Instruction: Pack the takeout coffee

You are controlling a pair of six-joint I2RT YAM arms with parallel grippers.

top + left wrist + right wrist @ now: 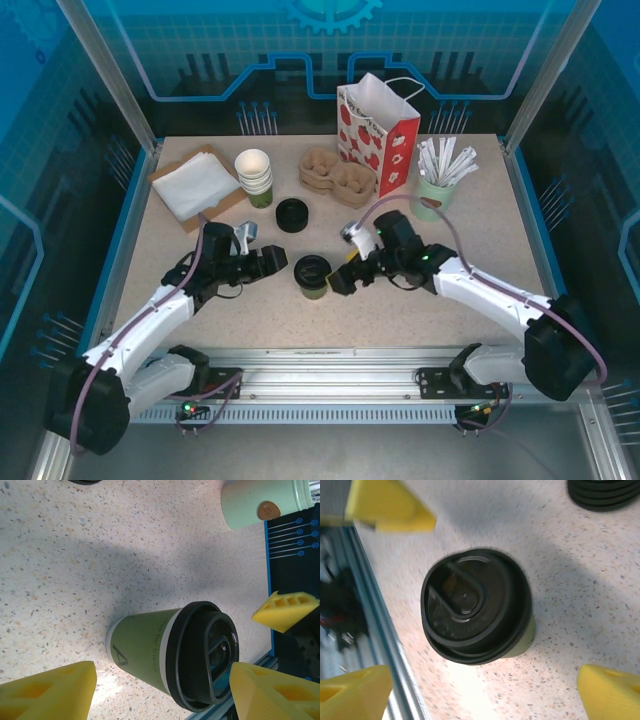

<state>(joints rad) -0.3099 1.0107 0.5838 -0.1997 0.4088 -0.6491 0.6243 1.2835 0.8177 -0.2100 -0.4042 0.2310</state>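
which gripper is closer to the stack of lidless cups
Left. The left gripper sits on the near side of the cup stack; the right gripper is farther right, past the lidded cup.

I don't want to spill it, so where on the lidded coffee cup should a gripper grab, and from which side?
Probably the green paper wall just under the black lid, approached level from the side. The takeout coffee stands upright, and the lid's overhanging rim would stop it slipping down. The open right gripper sits beside it, nearer the paper bag.
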